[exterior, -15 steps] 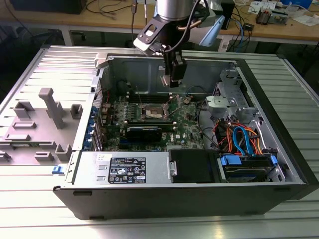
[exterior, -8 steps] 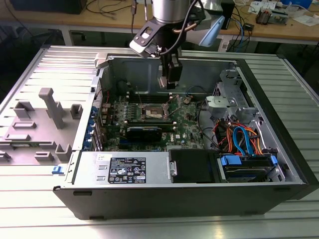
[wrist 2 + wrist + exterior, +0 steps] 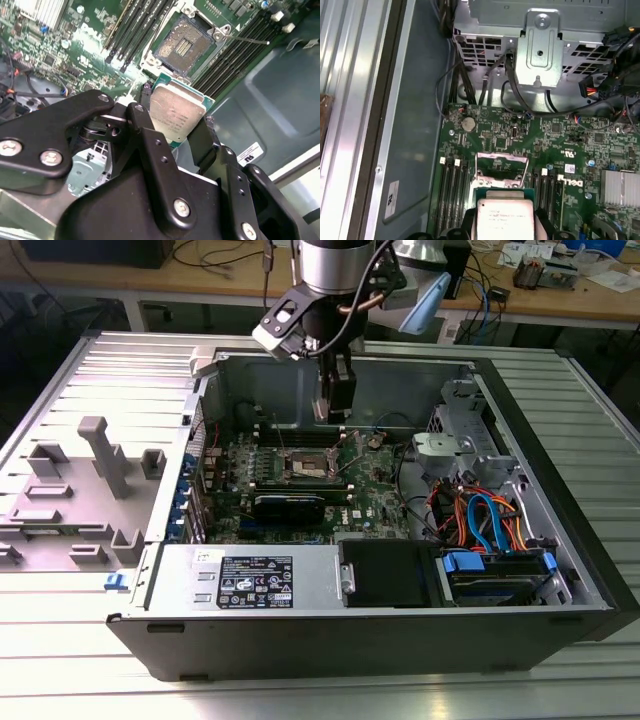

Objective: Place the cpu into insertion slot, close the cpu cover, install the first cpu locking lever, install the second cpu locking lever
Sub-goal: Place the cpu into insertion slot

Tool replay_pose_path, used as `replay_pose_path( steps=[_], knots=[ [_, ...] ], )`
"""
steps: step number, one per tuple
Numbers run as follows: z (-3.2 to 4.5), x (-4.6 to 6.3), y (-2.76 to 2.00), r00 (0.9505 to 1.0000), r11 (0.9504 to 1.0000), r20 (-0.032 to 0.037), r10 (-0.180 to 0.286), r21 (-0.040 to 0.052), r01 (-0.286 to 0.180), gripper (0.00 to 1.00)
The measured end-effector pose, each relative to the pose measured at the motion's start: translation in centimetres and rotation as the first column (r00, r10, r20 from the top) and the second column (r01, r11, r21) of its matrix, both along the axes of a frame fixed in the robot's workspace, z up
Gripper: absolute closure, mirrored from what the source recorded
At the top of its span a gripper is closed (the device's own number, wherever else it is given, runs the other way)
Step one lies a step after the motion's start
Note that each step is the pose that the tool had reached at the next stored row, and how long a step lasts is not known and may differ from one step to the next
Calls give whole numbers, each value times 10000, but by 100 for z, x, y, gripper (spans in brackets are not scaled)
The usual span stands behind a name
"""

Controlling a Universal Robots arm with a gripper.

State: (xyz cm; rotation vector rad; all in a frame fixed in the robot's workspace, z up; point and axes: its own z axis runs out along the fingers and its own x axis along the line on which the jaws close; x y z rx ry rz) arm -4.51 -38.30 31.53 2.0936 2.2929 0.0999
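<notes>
One pincer [image 3: 176,106] is clenched on the cpu [image 3: 175,114], gripping it by two opposite edges and holding it above the motherboard [image 3: 90,30], just short of the open insertion slot [image 3: 182,47]. The cpu cover [image 3: 501,156] stands raised, out of the way. Doing this well likely means squaring the chip to the slot, keeping it level and lowering gently — the slot's contacts look delicate.

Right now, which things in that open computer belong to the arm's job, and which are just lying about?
Part of the job:
- the cpu, clamped in the gripper
- the uncovered insertion slot
- the cpu cover, not yet closed
- a locking lever

Just lying about:
- blue cables
- grey plastic fixtures outside the case
- coin battery
- silver box with a label
</notes>
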Motion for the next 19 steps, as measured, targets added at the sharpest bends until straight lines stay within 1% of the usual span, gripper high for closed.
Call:
replay_pose_path(
  steps=[2,4,7,19],
  knots=[
    [-32,0,1,9996,9996,-4,-294,1,294,45],
    [-50,-13,1,9991,9991,-5,-412,1,412,45],
    [-56,-50,1,9991,9991,-6,-434,0,434,45],
    [-70,-68,1,9991,9991,-7,-433,1,433,45]
  ],
)
